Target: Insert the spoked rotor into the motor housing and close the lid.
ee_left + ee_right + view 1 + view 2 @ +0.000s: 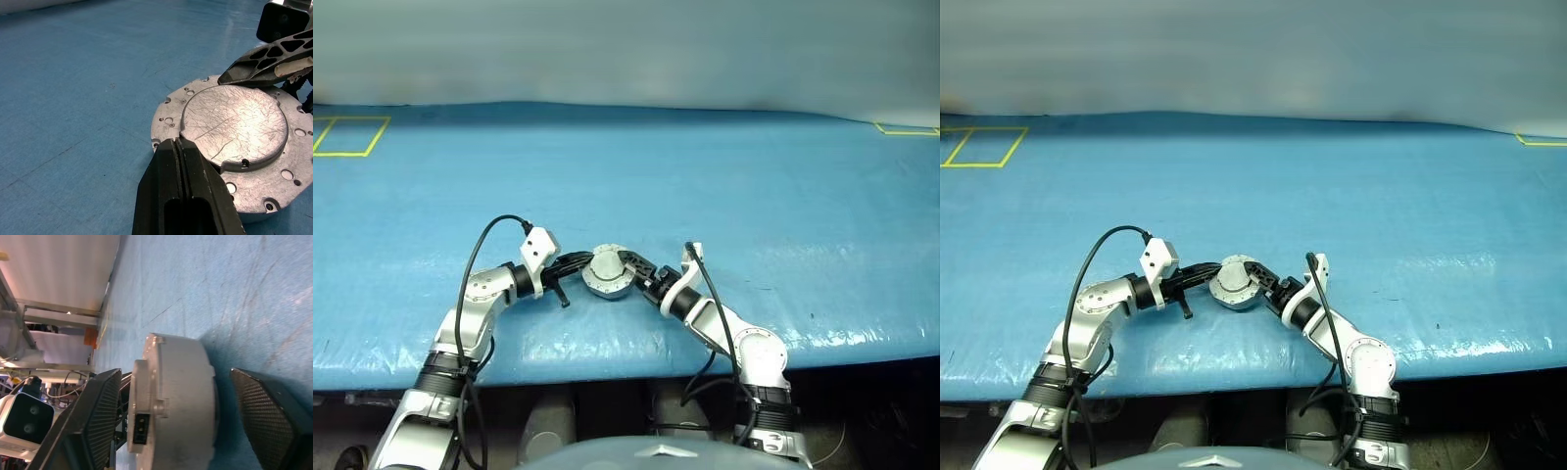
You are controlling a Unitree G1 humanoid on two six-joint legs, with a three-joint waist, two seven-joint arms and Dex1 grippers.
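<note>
Motor housing (607,284) rests near the front edge of the blue table (754,196), with the lid (234,121) closed flat on top. Left gripper (179,147), fingers pressed together, touches the lid rim. Right gripper (195,416) straddles the housing, jaws spread, pads clear of its wall.

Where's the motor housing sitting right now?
In the left eye view the motor housing sits on the blue table near its front edge, lid closed, between the left gripper and the right gripper.
</note>
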